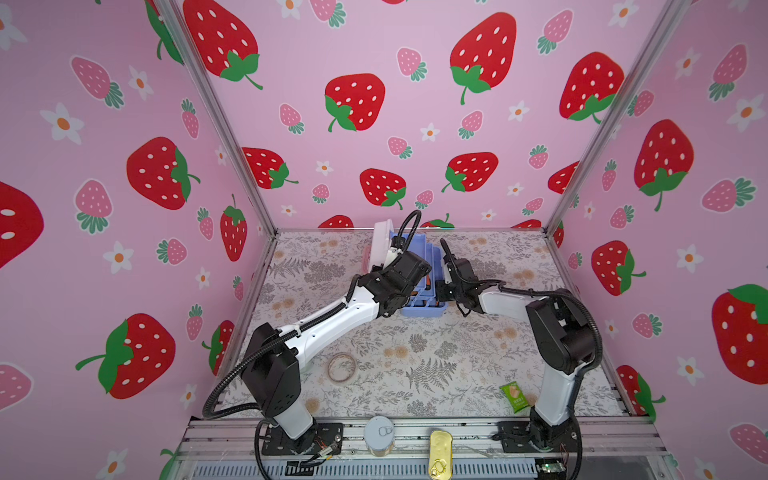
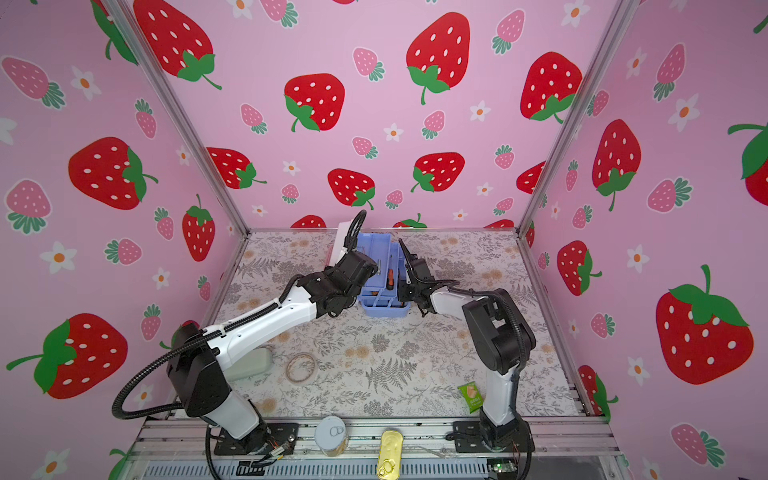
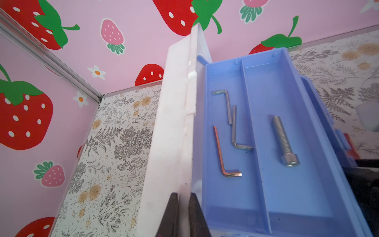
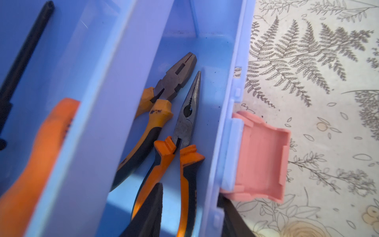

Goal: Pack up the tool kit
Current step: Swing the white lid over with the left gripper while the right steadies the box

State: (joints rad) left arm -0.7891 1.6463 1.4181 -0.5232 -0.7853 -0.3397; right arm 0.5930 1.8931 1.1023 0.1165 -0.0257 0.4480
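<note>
The tool kit stands open at the back middle of the table, its light blue base (image 1: 422, 309) toward me and its white lid (image 1: 380, 245) upright. My left gripper (image 3: 183, 195) is shut on the lid's edge. The blue tray (image 3: 256, 197) holds three hex keys (image 3: 228, 106) and a bolt (image 3: 284, 139). My right gripper (image 4: 190, 190) is open astride the base's side wall, one finger inside and one outside, just below the pink latch (image 4: 262, 160). Two orange-handled pliers (image 4: 164, 98) lie inside the base. An orange screwdriver handle (image 4: 37, 160) lies in the tray beside them.
A tape ring (image 1: 341, 368) lies near the left arm. A green packet (image 1: 514, 397) sits by the right arm's base. A pale green case (image 2: 249, 363) lies under the left arm. A round grey tin (image 1: 378, 434) and a gold tin (image 1: 440, 457) rest on the front rail.
</note>
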